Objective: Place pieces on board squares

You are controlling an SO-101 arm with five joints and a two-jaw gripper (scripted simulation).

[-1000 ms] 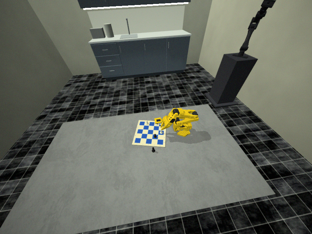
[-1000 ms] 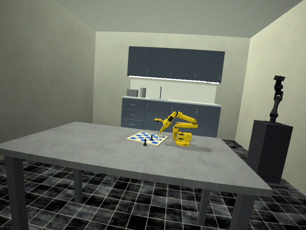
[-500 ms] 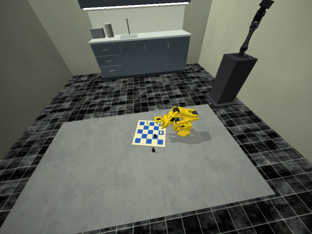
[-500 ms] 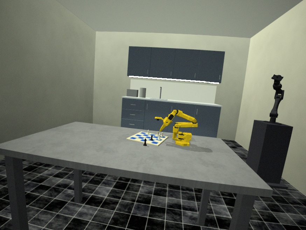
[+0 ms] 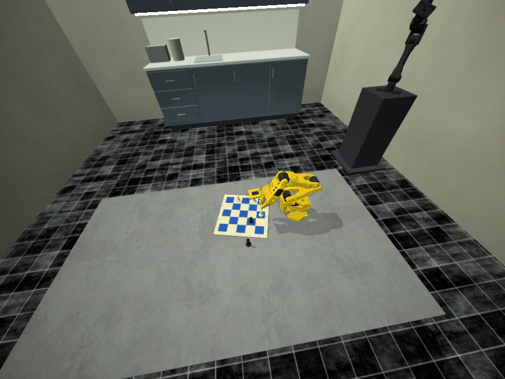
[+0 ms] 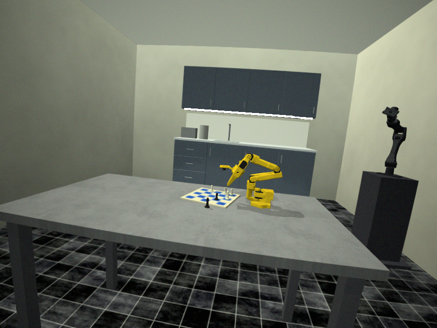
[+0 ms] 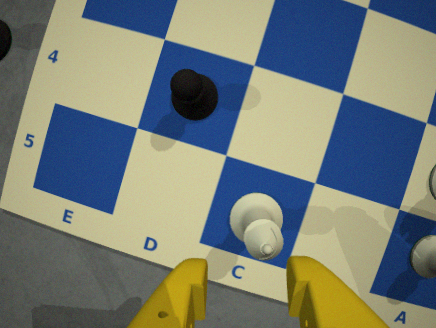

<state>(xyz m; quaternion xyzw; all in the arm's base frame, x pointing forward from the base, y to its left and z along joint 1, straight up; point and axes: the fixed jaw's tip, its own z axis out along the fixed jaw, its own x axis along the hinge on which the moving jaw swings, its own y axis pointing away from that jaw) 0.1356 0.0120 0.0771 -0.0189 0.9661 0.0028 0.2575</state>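
Observation:
The white bishop stands upright on blue square C5, near the board's edge. My gripper hangs just above and behind it. Its yellow fingers are a little apart and nothing is between them. The black pawn stands on blue square D4. The black bishop stands on the table off the board's E side, and it shows as a dark spot at the left edge of the wrist view. The blue and cream board lies flat.
Two white pieces show partly at the right edge of the wrist view, near file A. Another white piece stands at the board's far side. The arm's yellow base sits right of the board.

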